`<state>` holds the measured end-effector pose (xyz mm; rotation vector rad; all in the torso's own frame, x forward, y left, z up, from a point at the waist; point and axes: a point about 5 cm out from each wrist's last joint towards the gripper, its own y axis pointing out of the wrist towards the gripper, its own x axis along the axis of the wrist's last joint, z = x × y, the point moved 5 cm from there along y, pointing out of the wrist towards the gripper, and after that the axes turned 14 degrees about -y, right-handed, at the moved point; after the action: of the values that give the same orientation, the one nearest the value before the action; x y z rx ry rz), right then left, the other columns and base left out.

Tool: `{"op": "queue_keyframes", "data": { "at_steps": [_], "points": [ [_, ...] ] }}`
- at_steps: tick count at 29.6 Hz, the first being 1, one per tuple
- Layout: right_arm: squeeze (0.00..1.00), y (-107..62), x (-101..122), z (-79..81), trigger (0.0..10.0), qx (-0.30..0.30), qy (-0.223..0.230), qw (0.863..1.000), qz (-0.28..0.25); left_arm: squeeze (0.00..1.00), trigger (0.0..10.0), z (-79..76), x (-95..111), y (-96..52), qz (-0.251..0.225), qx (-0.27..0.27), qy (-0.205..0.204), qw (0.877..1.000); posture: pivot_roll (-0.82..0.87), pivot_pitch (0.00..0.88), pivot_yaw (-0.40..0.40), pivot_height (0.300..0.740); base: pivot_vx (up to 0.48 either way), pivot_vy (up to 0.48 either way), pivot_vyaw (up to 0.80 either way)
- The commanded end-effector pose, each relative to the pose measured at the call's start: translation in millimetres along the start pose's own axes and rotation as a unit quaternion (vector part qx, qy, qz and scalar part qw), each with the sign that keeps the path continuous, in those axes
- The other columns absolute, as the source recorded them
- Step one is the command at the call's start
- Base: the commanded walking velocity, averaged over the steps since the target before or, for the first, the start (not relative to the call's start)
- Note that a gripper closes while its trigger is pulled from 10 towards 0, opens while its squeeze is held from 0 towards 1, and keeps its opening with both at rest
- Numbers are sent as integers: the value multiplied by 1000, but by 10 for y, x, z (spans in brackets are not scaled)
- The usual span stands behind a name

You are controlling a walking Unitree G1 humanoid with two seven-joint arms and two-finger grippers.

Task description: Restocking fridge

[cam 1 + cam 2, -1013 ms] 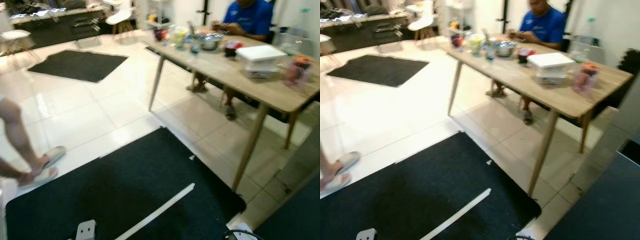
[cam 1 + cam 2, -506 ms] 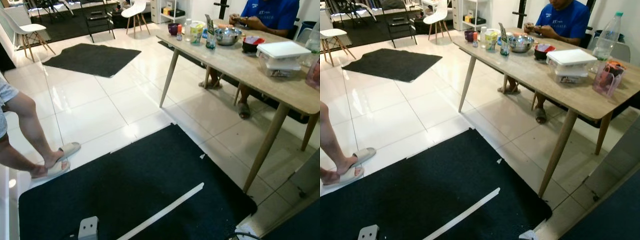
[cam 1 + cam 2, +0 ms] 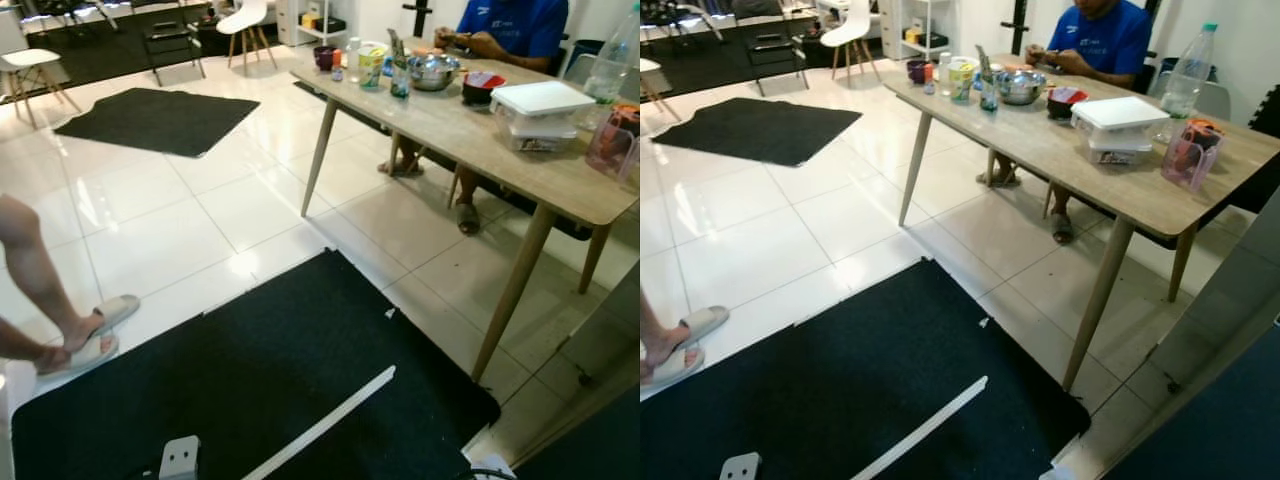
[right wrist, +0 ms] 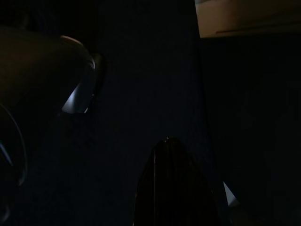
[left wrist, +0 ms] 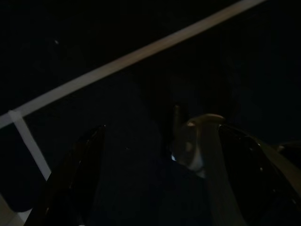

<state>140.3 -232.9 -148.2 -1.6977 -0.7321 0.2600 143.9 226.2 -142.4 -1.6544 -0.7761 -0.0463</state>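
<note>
Glossy white floor tiles [image 3: 190,215] reflect the light around a black mat [image 3: 260,385] crossed by a white strip [image 3: 320,425], with a long wooden table [image 3: 1040,140] on slanted legs to the right and white chairs [image 3: 245,20] beyond a second dark mat [image 3: 155,118].

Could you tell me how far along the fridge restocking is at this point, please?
Nothing looks done yet. The water bottle, the stacked white containers, the metal bowl and the small bottles and cups all stand on the wooden table, where a person sits. Nothing is in hand: both arms hang idle over the black mat. All carrying and stocking is left.
</note>
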Motion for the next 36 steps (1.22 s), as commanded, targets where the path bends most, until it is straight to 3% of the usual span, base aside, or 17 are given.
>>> {"op": "queue_keyframes", "data": {
  "at_steps": [1,13,21,36],
  "points": [
    [0,-3,-52,22,10000,2,-5,1000,8,0,10000,11,-13,-2,5,2,9,1000,-44,0,18,740,364,0,0],
    [0,-3,-67,25,10000,3,-9,1000,13,0,10000,24,-7,-6,6,3,15,1000,-48,0,20,740,371,0,0],
    [0,-4,-69,11,10000,0,0,1000,13,0,10000,30,-2,-9,7,2,16,1000,-51,0,21,740,371,0,-753],
    [0,-3,-57,5,10000,-3,-5,1000,10,0,10000,46,10,-13,8,1,17,1000,-58,0,23,740,373,0,0]
  ]
}}
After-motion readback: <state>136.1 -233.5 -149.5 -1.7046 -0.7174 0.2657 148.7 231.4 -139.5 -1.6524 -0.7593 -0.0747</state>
